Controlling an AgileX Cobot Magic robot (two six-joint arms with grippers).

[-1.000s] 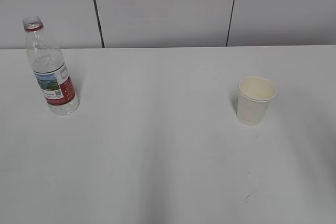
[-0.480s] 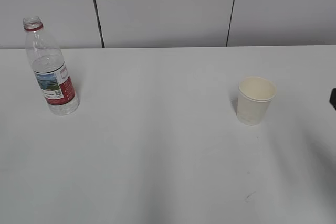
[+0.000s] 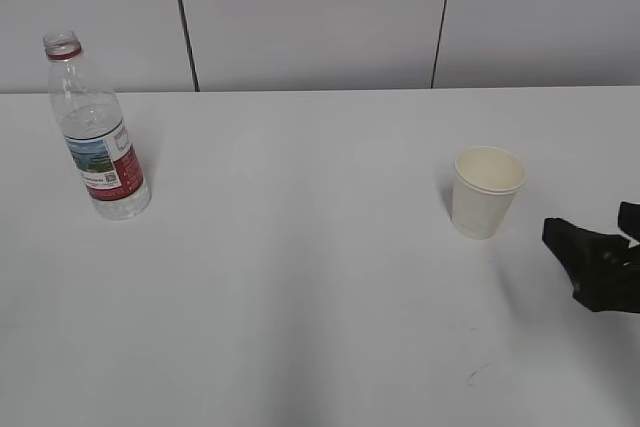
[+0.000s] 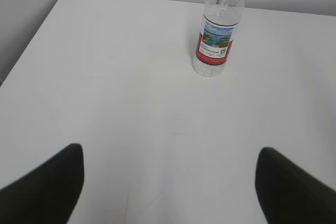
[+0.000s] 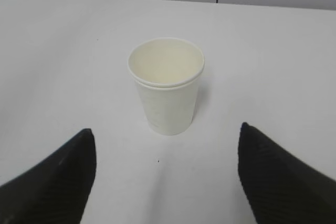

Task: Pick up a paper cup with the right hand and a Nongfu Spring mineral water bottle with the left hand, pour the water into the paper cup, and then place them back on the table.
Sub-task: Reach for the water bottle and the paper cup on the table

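Observation:
The Nongfu Spring mineral water bottle (image 3: 96, 137) stands upright at the table's far left, clear with a red neck ring and a red-and-white label; water fills its lower part. In the left wrist view the bottle (image 4: 216, 35) is far ahead of my left gripper (image 4: 169, 163), which is open and empty. That gripper does not show in the exterior view. The white paper cup (image 3: 487, 192) stands upright at the right. My right gripper (image 3: 588, 223) is low over the table just right of the cup. In the right wrist view the cup (image 5: 166, 85) sits ahead of the right gripper (image 5: 165, 153), which is open.
The white table (image 3: 300, 277) has a small dark scuff (image 3: 478, 374) near its front right. A grey panelled wall (image 3: 310, 17) runs along the table's back edge. The table's left edge (image 4: 31, 40) shows in the left wrist view.
My right gripper has come into the exterior view from the right edge and moved left toward the cup. Bottle and cup have not moved.

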